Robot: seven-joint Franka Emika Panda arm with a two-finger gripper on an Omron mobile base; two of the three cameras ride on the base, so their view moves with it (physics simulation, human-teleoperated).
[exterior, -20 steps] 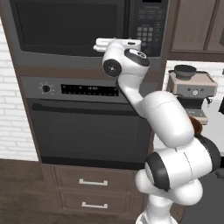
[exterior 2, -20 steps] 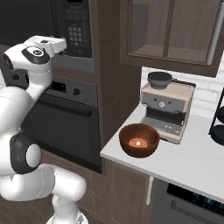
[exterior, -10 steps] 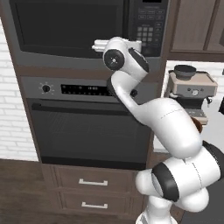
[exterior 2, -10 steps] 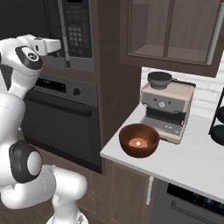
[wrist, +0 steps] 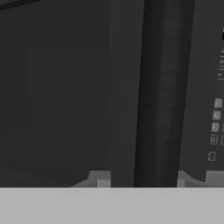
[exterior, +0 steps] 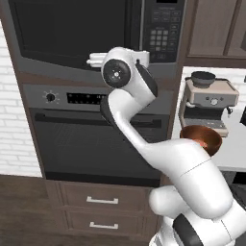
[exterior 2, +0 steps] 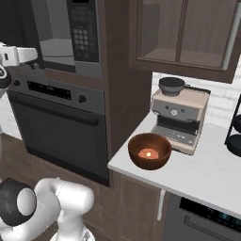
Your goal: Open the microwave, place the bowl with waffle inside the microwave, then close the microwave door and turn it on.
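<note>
In the left base view we see the microwave (exterior: 91, 29) built into a dark cabinet column, its microwave door (exterior: 72, 29) of dark glass ajar and the keypad panel (exterior: 163, 29) at 3 o'clock of it. Below sits the wall oven (exterior: 96, 129), with two drawers (exterior: 101, 211) beneath it and a wood floor (exterior: 24, 211) at 7 o'clock. Our arm's wrist rises in front of the door's lower edge. At 3 o'clock a white counter (exterior: 235, 149) carries the bowl (exterior: 202, 139) in front of the coffee machine (exterior: 206, 103).

In the right base view the bowl (exterior 2: 149, 150) rests near the counter's (exterior 2: 197, 174) front edge, the waffle (exterior 2: 148, 153) inside it, the coffee machine (exterior 2: 181, 117) just behind at 1 o'clock. Glass-front wall cabinets (exterior 2: 188, 33) hang above.

In the hand view our gripper (wrist: 157, 179) straddles the door's vertical handle bar (wrist: 164, 92); the fingertips (wrist: 99, 178) stand either side of it, but we cannot tell whether they press it.
</note>
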